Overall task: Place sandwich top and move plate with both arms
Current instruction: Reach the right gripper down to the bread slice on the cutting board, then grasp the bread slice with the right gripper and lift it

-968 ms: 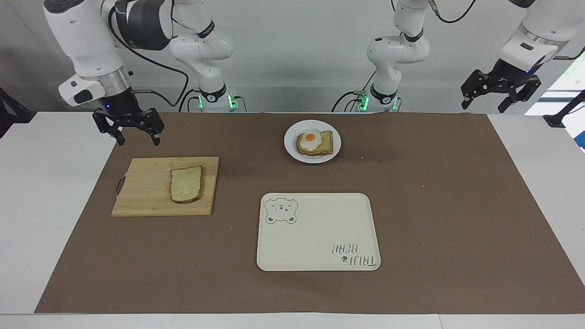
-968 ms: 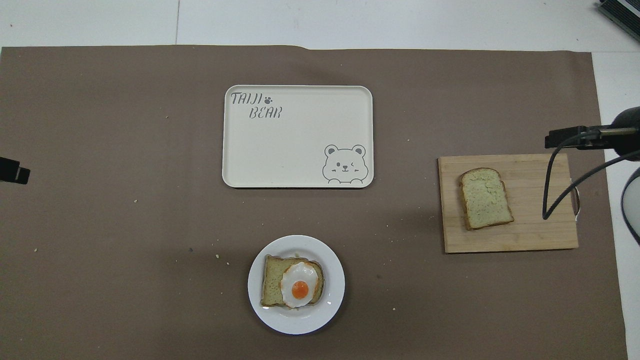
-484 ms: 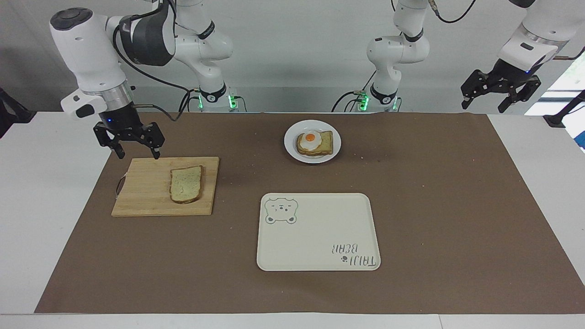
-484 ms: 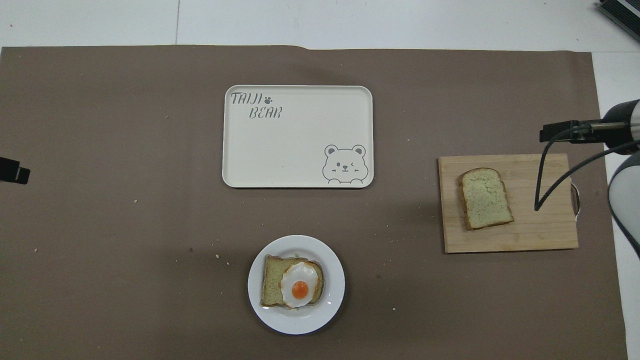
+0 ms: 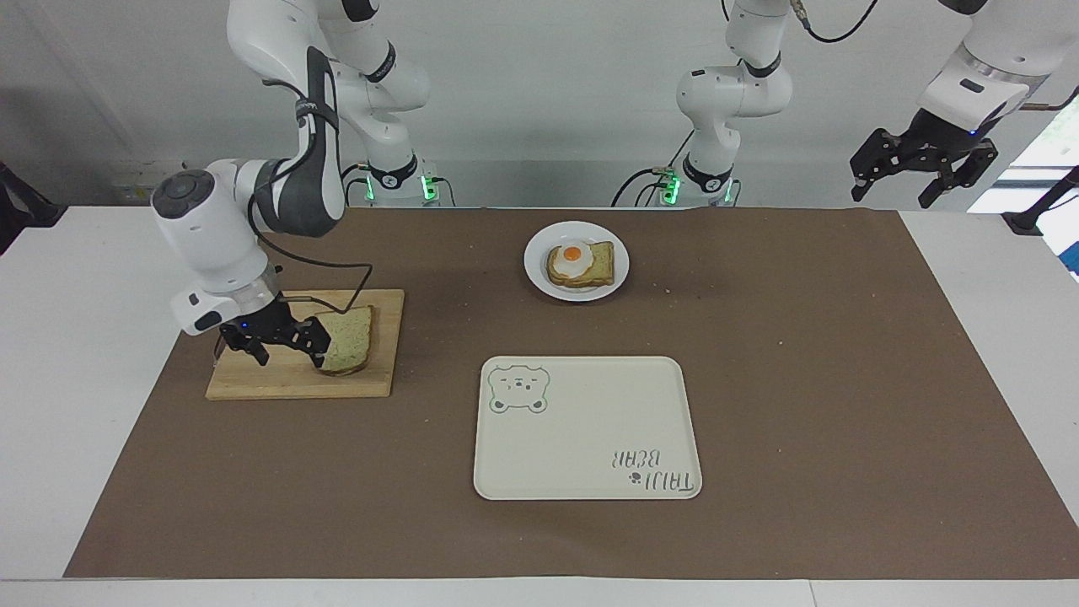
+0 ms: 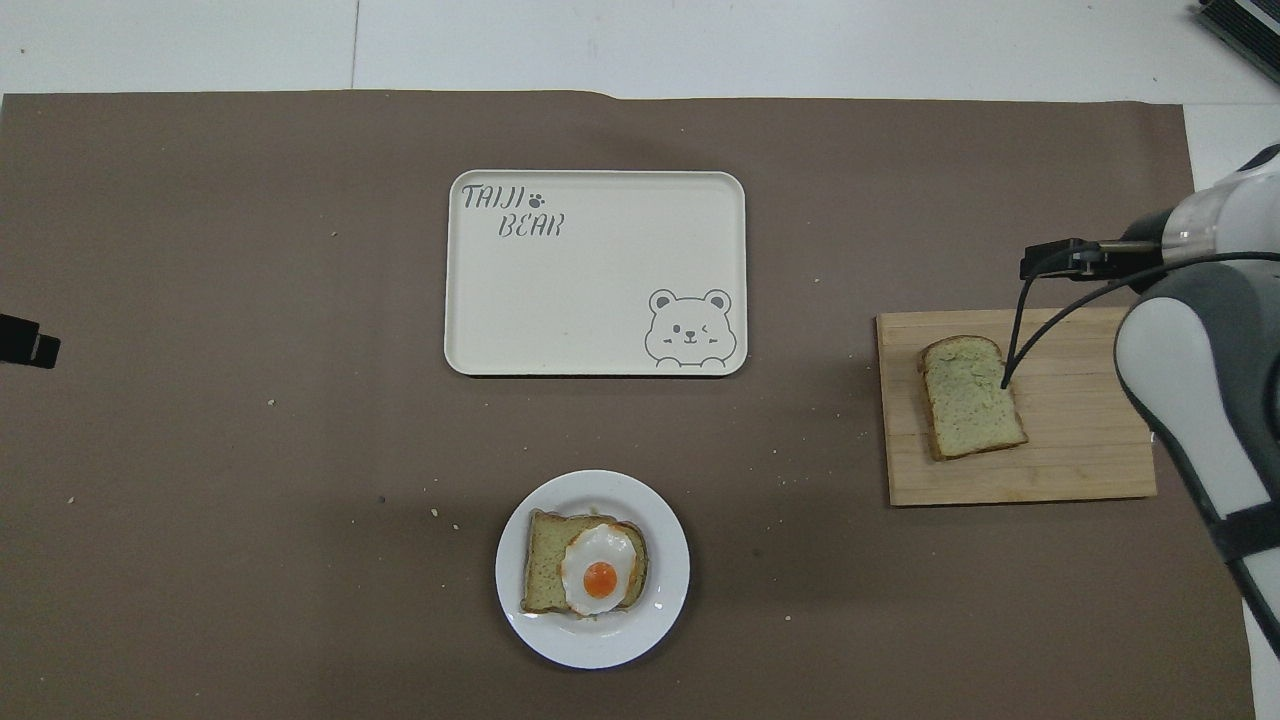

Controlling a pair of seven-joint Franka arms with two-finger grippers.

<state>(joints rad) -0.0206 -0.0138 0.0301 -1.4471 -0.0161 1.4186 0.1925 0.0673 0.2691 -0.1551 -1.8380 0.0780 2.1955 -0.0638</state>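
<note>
As our right arm drops from above the table's edge to the cutting board [image 5: 278, 371], its right gripper [image 5: 291, 350] now sits low at the nine o'clock side of the bread slice [image 5: 347, 340] in the facing view, jaws spread wide and holding nothing. We judge the pickup is about to begin. At two o'clock from the board, the plate [image 5: 539, 274] with egg toast [image 5: 582, 263] waits; the tray [image 5: 590, 430] lies at four o'clock. Our left gripper [image 5: 923, 173] idles open, empty.
</note>
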